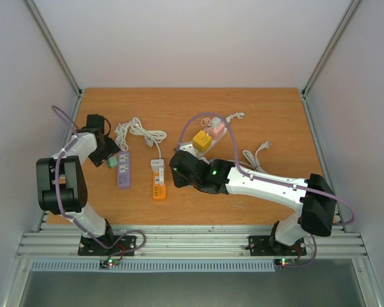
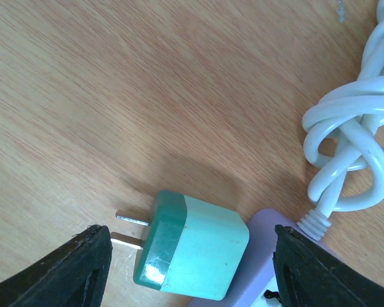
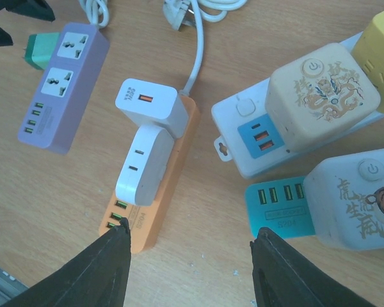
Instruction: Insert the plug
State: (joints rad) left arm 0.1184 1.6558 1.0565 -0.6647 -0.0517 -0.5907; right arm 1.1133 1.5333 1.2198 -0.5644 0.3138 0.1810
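We see the left claw (image 2: 191, 265) open astride the green plug (image 2: 198, 246) beside the purple strip (image 3: 63, 86), and the right claw (image 3: 191, 259) open above the table to the right of the orange strip (image 3: 155, 217).

Your left arm (image 1: 64, 185) and right arm (image 1: 269, 184) share one look: smooth white link shells between bulky matte-black joint housings. A thin lilac cable (image 1: 63, 117) loops off the left arm, and a matching one runs along the right. A small green light (image 1: 212, 173) glows on the right arm's black wrist housing. Each arm ends in a flat black base plate (image 1: 110, 245) with tiny red and green lights just below it. The left wrist's black wedge-shaped fingers (image 2: 64, 268) have rough, scuffed edges. The right wrist's fingers (image 3: 96, 268) are the same dull black.
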